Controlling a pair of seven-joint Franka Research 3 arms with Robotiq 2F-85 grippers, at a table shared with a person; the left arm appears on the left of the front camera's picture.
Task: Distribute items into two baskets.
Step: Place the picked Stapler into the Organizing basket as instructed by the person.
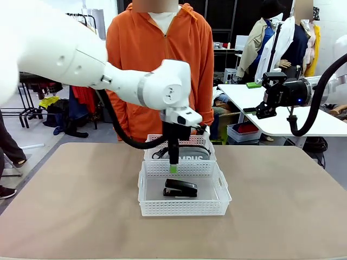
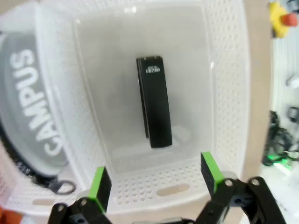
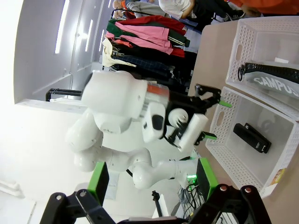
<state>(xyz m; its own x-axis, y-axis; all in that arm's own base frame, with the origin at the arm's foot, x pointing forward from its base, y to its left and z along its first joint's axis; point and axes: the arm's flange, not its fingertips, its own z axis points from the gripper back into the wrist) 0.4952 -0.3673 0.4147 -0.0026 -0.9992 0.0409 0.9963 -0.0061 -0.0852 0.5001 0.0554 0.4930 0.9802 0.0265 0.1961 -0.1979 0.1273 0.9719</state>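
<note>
Two white lattice baskets stand end to end at the table's middle. The near basket (image 1: 184, 207) holds the small black stapler (image 1: 180, 188), which lies flat on its floor. In the far basket (image 1: 151, 153) rests the grey "CAMPUS" pouch (image 1: 191, 153). My left gripper (image 1: 173, 167) hangs open over the near basket, pointing down. In the left wrist view its gripper (image 2: 155, 179) has nothing between its fingers, with the stapler (image 2: 154, 100) below and the pouch (image 2: 28, 102) off to the side. My right gripper (image 1: 260, 111) is raised at the far right, open and empty.
A person in an orange hoodie (image 1: 160, 65) stands right behind the far basket. A white table (image 1: 271, 116) with a red-filled bin is at the back right. The right wrist view looks across at my left arm (image 3: 135, 107) and both baskets.
</note>
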